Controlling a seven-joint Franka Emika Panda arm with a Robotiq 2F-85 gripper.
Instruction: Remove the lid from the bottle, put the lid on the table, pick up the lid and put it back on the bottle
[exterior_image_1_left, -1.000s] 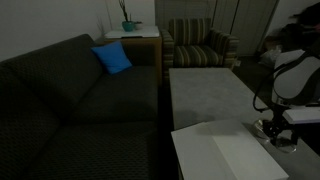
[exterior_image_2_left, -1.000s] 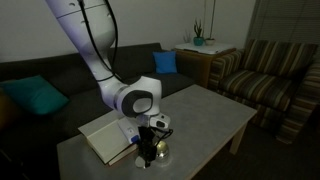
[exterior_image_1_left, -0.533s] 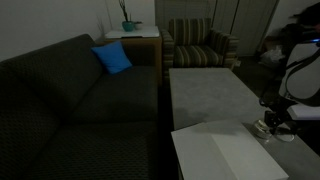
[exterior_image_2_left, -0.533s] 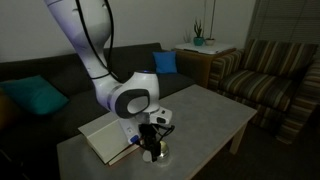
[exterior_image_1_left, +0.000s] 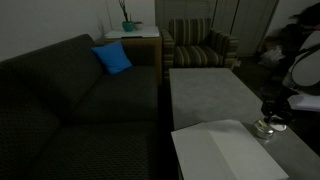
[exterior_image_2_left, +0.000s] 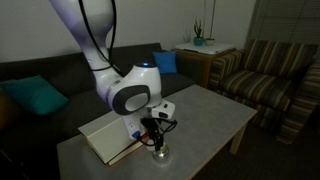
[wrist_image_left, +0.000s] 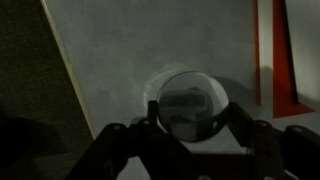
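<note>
Bottle, small, squat, clear glass (exterior_image_2_left: 160, 153), stands on the mottled grey desk (exterior_image_2_left: 205, 110) beside an open book. My end effector (exterior_image_2_left: 155, 131) is partly open just above it. I can't tell if it pinches the round greyish lid (wrist_image_left: 190, 100). A shallow pinch could drop the lid or tip the bottle.

Arm (exterior_image_1_left: 303, 68) is running off the edge in an exterior view. Wrist view: blur is hiding whether the bottle (wrist_image_left: 190, 103) is wearing its lid; gripper (wrist_image_left: 190, 135) fingertips are dissolving into shadow.
</note>
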